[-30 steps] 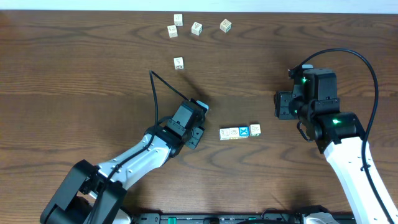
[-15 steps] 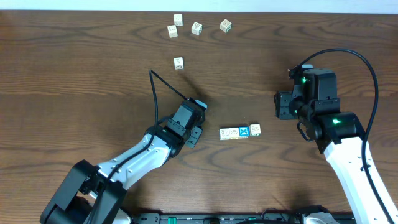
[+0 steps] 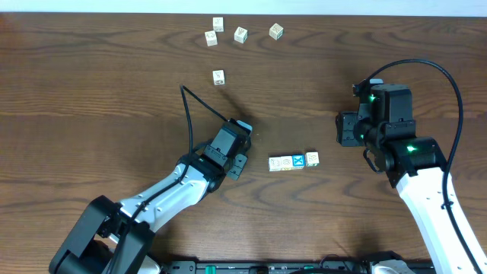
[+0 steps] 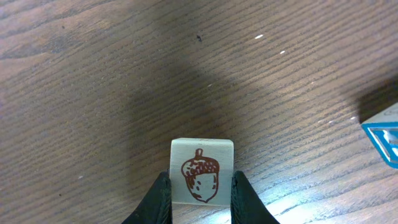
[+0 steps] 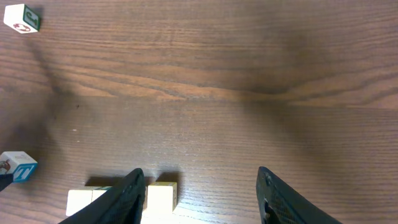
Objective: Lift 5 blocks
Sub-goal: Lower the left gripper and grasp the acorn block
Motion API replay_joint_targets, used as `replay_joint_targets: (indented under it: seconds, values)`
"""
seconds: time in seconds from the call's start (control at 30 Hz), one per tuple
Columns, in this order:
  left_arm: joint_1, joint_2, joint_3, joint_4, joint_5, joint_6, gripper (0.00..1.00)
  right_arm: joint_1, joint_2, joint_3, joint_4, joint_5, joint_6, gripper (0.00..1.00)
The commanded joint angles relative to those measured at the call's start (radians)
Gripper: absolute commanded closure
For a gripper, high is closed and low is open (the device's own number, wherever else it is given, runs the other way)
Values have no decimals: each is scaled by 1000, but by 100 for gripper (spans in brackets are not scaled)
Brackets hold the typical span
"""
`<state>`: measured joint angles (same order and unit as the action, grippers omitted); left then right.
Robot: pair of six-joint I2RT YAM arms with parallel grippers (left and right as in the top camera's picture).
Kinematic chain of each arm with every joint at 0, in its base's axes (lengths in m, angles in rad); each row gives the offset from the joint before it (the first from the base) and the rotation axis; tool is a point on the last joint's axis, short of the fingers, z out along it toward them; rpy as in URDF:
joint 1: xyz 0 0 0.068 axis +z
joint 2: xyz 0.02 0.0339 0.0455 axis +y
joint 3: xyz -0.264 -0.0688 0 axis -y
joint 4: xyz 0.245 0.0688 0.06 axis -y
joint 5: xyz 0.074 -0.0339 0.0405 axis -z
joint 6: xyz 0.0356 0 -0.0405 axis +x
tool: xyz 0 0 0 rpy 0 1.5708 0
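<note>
Left gripper [image 4: 201, 182] clamping acorn block [image 4: 202, 163], block sitting squarely between my pads. Am judging grip sound: lifting straight up, slowly, staying clear of blue block [image 4: 382, 135] ahead-right. Right gripper [image 5: 199, 180] hanging open, empty.

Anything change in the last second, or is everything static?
Left gripper closed its fingers onto the acorn block; its arm barely shifted. Right gripper stayed open and in place. The row of blocks and the far cubes did not move.
</note>
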<state>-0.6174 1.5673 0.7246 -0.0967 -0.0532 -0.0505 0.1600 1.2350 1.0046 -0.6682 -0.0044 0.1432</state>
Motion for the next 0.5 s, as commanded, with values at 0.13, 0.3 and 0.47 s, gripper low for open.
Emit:
replay_joint_targets:
  seconds: [0.13, 0.3, 0.47]
  values:
    - [-3, -1, 20, -10, 10, -98, 89, -11, -6, -6, 2, 4, -10, 46]
    - [-14, -15, 20, -21, 46, -106, 89, -11, -6, -6, 2, 7, -10, 46]
    - [-50, -48, 21, -32, 45, -106, 88, -11, -6, -6, 2, 7, -10, 46]
